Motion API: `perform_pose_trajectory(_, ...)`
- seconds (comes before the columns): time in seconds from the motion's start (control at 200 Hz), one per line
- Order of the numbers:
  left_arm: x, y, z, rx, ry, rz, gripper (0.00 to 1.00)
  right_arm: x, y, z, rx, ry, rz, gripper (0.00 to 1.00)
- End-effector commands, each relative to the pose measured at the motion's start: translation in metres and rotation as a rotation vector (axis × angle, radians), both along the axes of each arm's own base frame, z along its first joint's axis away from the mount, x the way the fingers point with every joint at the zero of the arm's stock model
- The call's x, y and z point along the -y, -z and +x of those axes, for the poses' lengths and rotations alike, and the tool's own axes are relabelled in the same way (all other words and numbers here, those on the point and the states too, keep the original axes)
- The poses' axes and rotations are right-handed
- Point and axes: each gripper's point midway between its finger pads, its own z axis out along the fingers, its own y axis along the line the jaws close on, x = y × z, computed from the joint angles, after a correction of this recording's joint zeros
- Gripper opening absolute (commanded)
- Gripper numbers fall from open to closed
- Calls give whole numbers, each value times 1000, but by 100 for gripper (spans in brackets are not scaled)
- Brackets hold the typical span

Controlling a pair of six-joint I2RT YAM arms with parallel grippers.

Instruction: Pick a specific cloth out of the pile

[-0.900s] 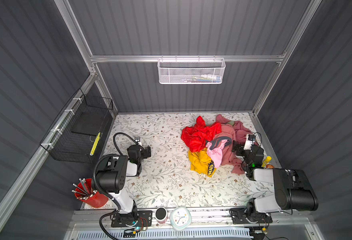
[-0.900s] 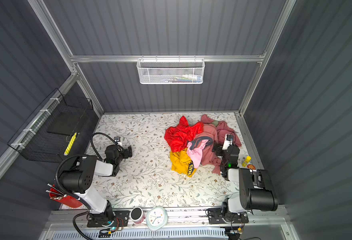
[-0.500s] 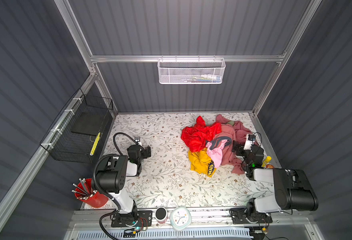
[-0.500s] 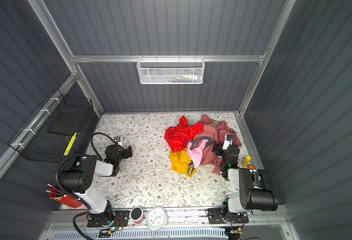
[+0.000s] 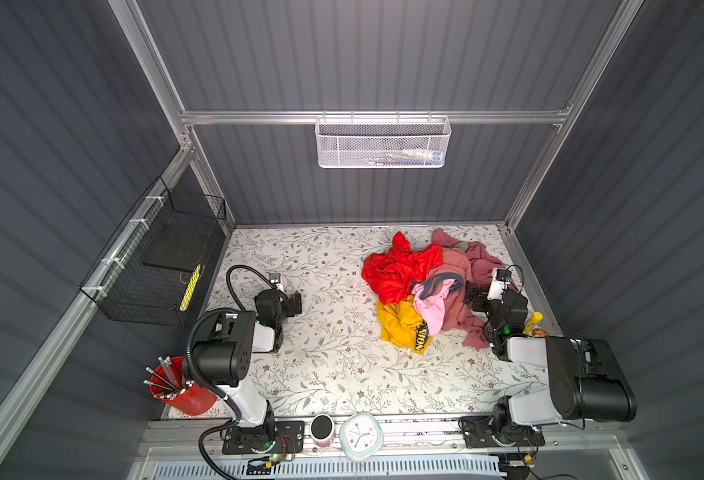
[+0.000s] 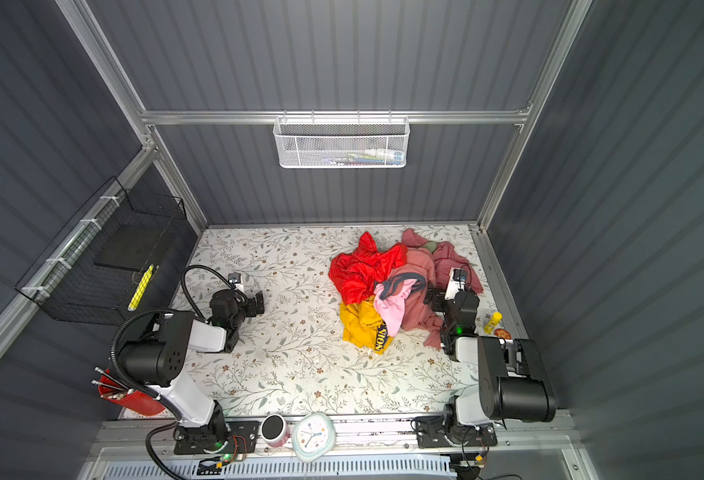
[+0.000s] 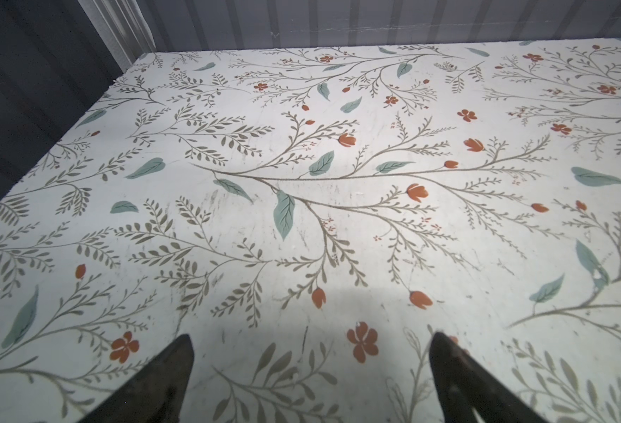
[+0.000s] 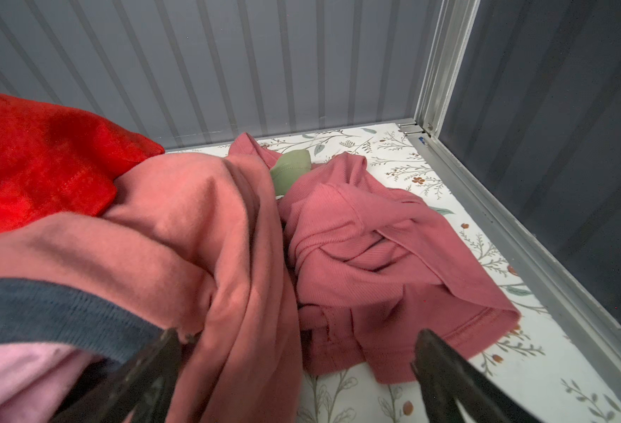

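Right claw (image 5: 471,296) gaping, empty; cloth (image 5: 398,325) near, beyond pink garment (image 5: 431,307); seemingly untouched

**Around the floral table**

The table (image 5: 321,365) has a white top printed with twigs, green leaves and small red flowers. A white mesh basket (image 5: 383,143) hangs from the back wall rail. A black wire basket (image 5: 163,266) on the left wall holds a yellow stick (image 5: 190,287). A red cup (image 5: 186,399) of pencils (image 5: 161,376) stands at the near left corner. A mug (image 5: 322,428) and a pale clock (image 5: 361,435) sit side by side in front. A yellow bottle (image 5: 533,322) lies at the right edge.
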Motion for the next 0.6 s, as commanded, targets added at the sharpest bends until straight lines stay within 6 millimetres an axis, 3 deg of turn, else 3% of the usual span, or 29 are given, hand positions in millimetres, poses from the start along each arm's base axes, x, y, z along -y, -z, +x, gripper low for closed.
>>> perform_pose_trajectory(0.0,-1,-11,8,34,-7,6,100,-1,-3,3,8,-9,-4,99)
perform_pose_trajectory(0.15,-3,-21,12,31,-20,10,100,4,-12,2,14,23,6,99)
perform_pose_trajectory(0.245,-3,-39,21,-136,-52,-17,100,13,-28,-3,-134,64,112,99)
perform_pose_trajectory(0.385,11,-70,29,-170,-42,-137,100,-12,-59,-17,-207,-45,227,99)
perform_pose_trajectory(0.4,12,-72,30,-165,-44,-146,100,-14,-70,-20,-183,-52,241,99)
perform_pose_trajectory(0.515,27,-75,32,-167,-36,-194,100,-26,-93,-32,-158,-62,375,97)
perform_pose_trajectory(0.595,49,-71,31,-197,4,-198,100,-40,-102,-37,-155,-88,433,93)
